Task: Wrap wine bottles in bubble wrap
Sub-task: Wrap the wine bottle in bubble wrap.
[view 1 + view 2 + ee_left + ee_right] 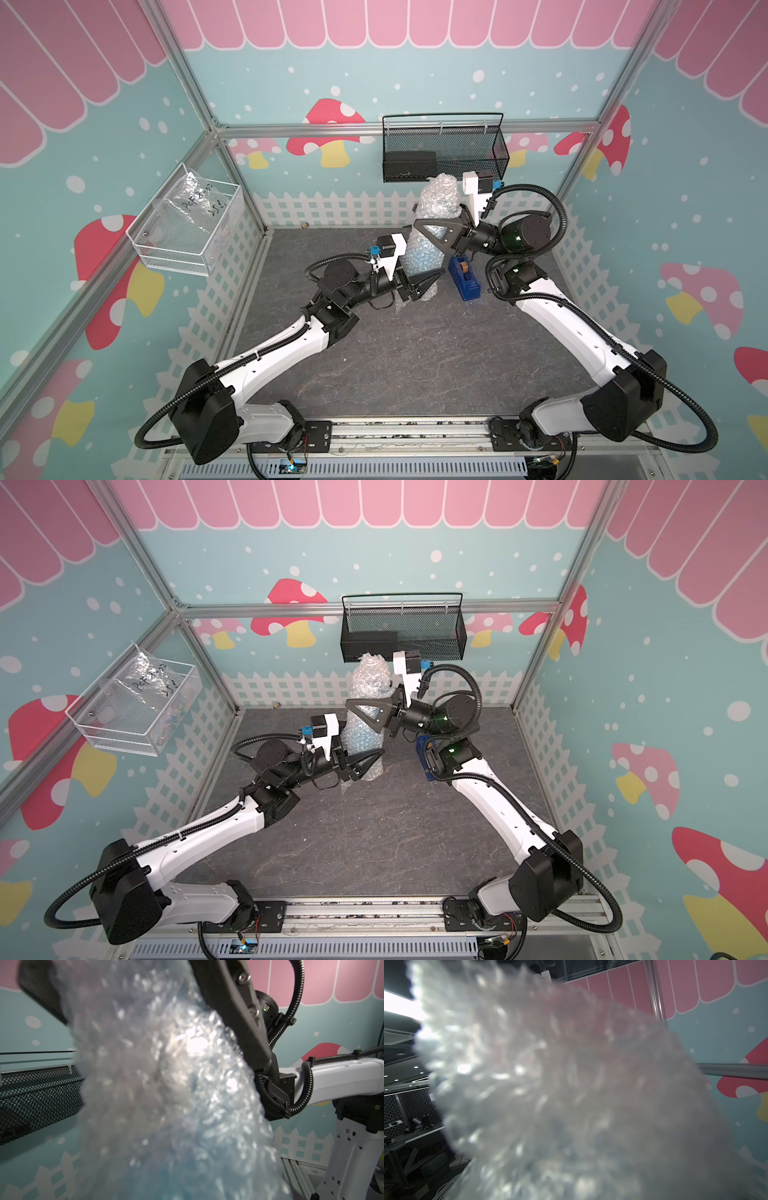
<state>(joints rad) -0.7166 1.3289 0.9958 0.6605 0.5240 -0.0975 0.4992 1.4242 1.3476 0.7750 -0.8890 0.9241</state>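
Note:
The bubble wrap [434,199] [368,679] is rolled into an upright bundle at the back middle of the dark table. The wine bottle [422,255] [361,737] shows through its lower half only as a blue tint. My right gripper [430,228] [365,710] is shut across the bundle's middle, one finger on each side; a finger [232,1012] of it shows in the left wrist view. My left gripper [426,284] [368,762] straddles the bundle's bottom end, and its grip does not show. Blurred bubble wrap [166,1084] [560,1084] fills both wrist views and hides each gripper's own jaws.
A dark-blue tape dispenser [465,278] stands just right of the bundle, under the right arm. A black mesh basket [444,153] hangs on the back wall above the bundle. A white wire basket [187,224] on the left wall holds a crinkled plastic bag.

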